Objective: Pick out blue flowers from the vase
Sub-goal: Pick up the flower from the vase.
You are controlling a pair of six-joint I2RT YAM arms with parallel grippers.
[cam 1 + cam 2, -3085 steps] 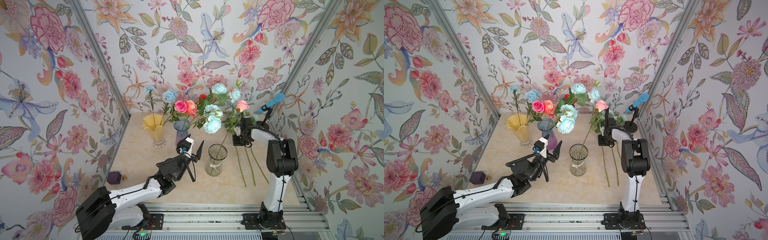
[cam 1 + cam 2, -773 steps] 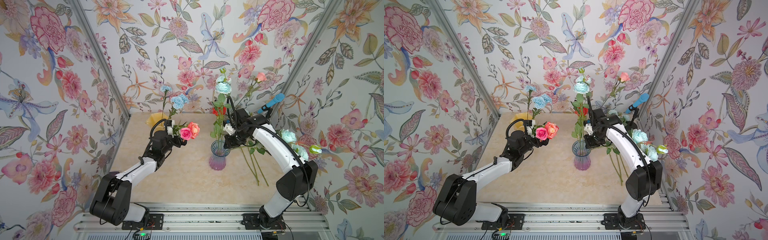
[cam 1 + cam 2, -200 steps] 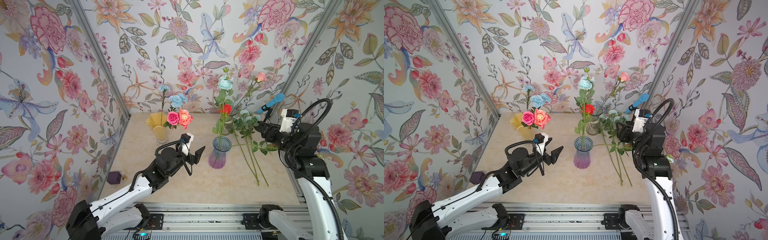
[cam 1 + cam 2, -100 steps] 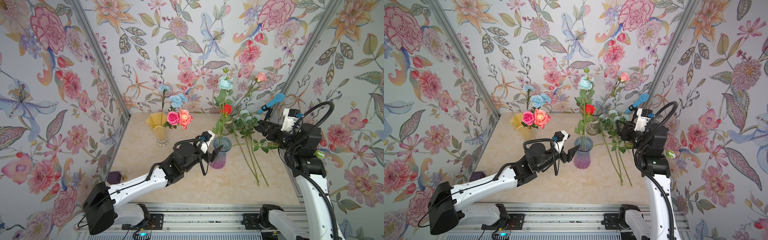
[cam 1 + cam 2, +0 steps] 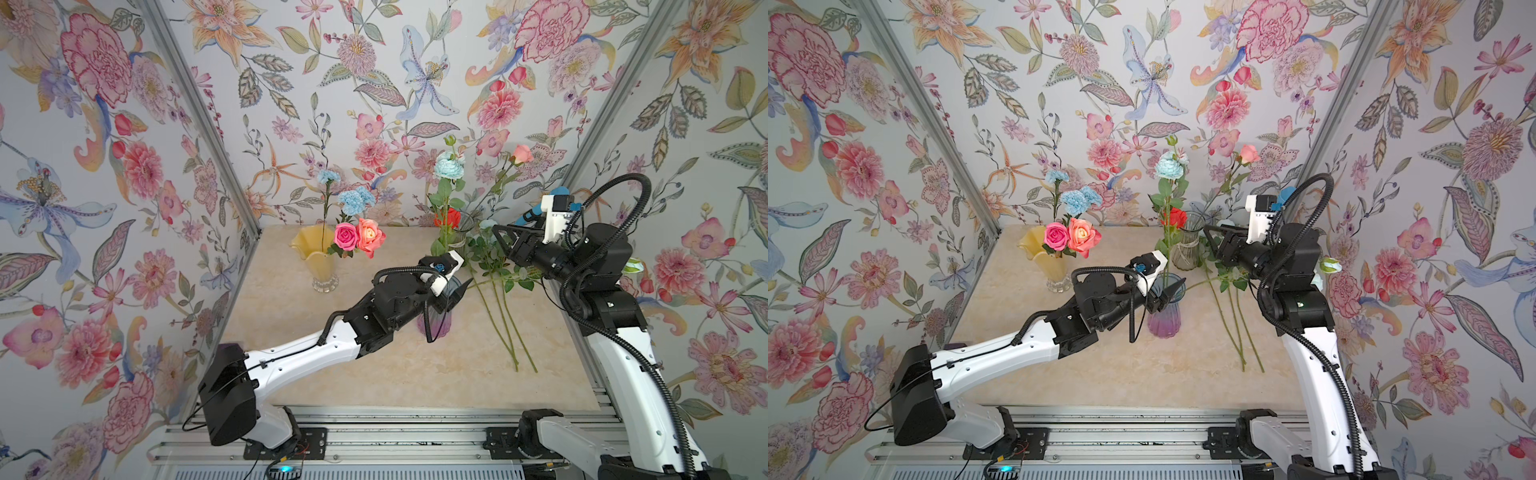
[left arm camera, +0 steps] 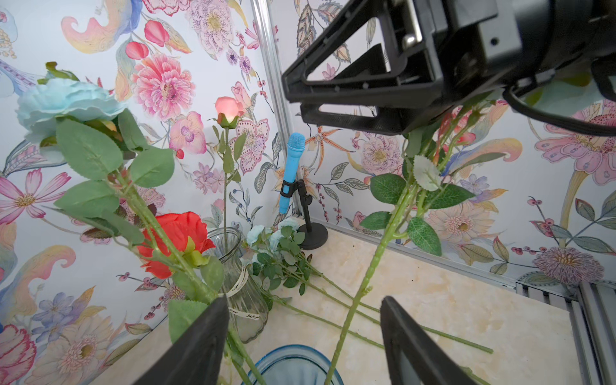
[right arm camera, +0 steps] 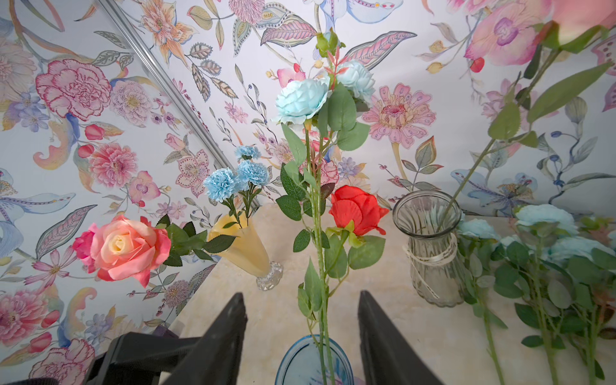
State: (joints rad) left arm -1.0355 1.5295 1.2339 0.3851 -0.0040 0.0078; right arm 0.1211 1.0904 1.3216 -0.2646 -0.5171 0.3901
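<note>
One pale blue flower stands in the blue vase in the middle of the table, sharing it with a red rose. More blue carnations sit in the yellow vase at the back. Several blue sprays lie flat on the table beside the clear vase. The flower in the blue vase has a nearly upright long axis, with the bloom up toward the back wall and the foot down in the vase. It looks light. The cloth bloom is probably soft and easy to crush, and the stem thin, springy and a little slippery. The best hold is probably the bare stem just above the rim and below the lowest leaves, then a pull straight up along the stem. The leaves may snag the rose or drag the vase over. The left gripper hovers at the rim with its jaws spread wide, gripping nothing. A leaning stem crosses between them untouched, its head hidden. The right gripper faces the vase from the other side, jaws parted and empty.
</note>
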